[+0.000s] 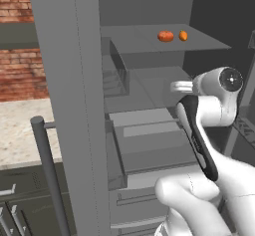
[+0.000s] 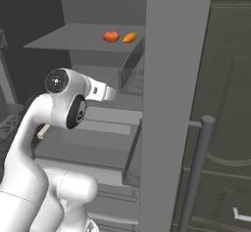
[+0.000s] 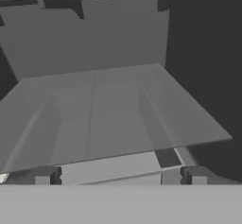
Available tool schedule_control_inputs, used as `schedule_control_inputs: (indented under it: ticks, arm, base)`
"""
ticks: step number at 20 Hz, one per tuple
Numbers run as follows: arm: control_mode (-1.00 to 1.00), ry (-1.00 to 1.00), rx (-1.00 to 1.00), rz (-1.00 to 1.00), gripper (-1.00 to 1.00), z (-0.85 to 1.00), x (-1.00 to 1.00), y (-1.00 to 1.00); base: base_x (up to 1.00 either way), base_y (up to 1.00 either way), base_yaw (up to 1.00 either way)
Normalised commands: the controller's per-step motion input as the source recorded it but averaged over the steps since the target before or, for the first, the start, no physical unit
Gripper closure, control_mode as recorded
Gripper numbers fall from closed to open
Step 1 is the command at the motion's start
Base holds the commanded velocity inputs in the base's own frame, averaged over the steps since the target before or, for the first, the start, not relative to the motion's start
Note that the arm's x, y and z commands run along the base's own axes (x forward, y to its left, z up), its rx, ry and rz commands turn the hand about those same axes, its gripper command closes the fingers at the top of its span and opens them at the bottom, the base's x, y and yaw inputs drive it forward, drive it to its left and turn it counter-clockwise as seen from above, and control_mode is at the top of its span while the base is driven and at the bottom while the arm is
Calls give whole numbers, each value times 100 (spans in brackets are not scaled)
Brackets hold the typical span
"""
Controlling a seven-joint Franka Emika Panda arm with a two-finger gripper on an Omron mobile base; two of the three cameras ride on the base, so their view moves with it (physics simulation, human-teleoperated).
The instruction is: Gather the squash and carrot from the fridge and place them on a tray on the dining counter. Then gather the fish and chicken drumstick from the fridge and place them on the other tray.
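You are looking into the open fridge, where the squash point(image 1: 165, 36) and carrot point(image 1: 183, 35) are sitting side by side on the upper shelf point(image 1: 149, 41) (orange against grey). Your end effector point(image 3: 120, 175) is hovering below them, fingertips spread wide apart, gripping nothing, facing a lower shelf point(image 3: 113, 119).

Squash point(image 1: 165, 36): you have one.
Carrot point(image 1: 183, 35): you have one.
Fridge shelf point(image 1: 149, 41): one carries both.
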Motion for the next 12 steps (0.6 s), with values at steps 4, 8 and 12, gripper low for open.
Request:
schedule_control_inputs:
  ticks: [4, 8, 12]
  arm:
    - [-100, -2, -2, -1, -100, 77, 59, 3]
    - [-100, -3, -11, -11, -100, 78, 47, 0]
    - [-100, 0, -11, -13, -100, 76, 54, 0]
  base:
    - [0, 0, 0]
    - [0, 0, 0]
    - [0, 0, 0]
